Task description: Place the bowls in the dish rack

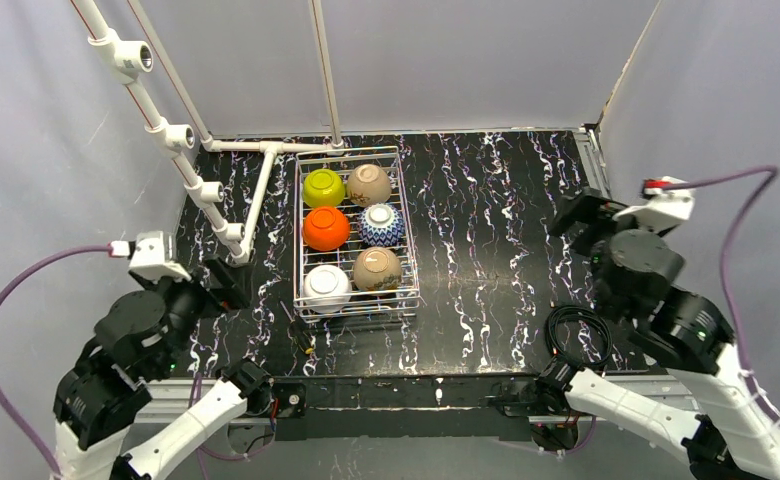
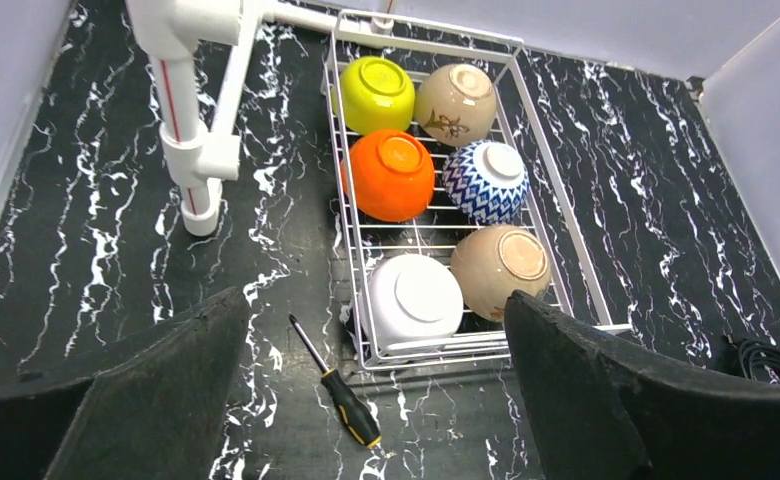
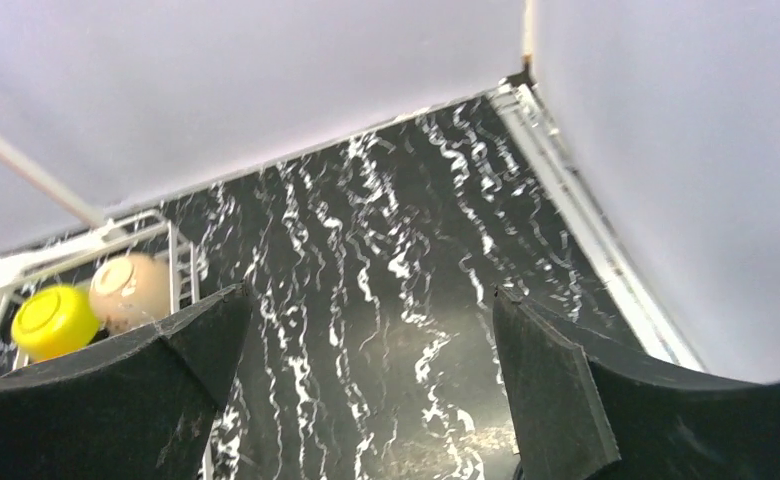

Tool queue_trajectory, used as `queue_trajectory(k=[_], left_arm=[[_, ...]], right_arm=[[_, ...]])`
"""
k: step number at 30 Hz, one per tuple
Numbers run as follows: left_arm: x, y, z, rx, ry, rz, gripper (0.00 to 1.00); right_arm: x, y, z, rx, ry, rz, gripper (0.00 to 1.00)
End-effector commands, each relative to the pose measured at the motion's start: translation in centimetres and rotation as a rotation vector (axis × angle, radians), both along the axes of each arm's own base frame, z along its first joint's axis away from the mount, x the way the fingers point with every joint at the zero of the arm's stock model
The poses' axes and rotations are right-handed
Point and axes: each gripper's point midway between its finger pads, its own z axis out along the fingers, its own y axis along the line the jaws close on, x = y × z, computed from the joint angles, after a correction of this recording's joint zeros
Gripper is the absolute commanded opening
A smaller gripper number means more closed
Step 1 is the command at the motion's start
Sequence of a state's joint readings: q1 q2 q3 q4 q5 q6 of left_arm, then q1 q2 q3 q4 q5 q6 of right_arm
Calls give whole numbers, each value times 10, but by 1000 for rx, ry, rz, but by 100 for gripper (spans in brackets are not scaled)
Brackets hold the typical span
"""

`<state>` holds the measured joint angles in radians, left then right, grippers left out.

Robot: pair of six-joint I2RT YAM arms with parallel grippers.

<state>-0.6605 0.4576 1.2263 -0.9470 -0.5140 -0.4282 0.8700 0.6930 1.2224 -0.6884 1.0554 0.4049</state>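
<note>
The wire dish rack (image 1: 410, 268) stands mid-table and holds six upside-down bowls in two columns: lime-yellow (image 1: 323, 187) and beige (image 1: 369, 184) at the back, orange (image 1: 326, 228) and blue-and-white (image 1: 381, 225) in the middle, white (image 1: 326, 287) and tan (image 1: 377, 268) at the front. The left wrist view shows the same rack (image 2: 576, 262) with the white bowl (image 2: 413, 298) nearest. My left gripper (image 1: 224, 285) is open and empty, left of the rack. My right gripper (image 1: 578, 215) is open and empty, far right of the rack.
A black-and-yellow screwdriver (image 2: 338, 388) lies on the table just left of the rack's near corner. A white pipe frame (image 1: 191, 160) stands at the back left. A coiled black cable (image 1: 578, 337) lies near the right arm's base. White walls enclose the table.
</note>
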Motion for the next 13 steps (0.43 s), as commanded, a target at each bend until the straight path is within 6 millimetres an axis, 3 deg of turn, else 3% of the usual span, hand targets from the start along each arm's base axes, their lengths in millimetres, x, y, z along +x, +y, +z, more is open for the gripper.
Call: queue_trajectory(k=[1, 5, 13], left_arm=[[-14, 23, 8, 56, -45, 29, 98], [-25, 34, 14, 52, -80, 29, 98], [-30, 46, 7, 89, -59, 69, 98]], right_arm=[[-22, -54, 33, -47, -72, -151, 99], [-34, -68, 48, 12, -133, -149, 99], [-43, -79, 57, 85, -169, -161, 99]])
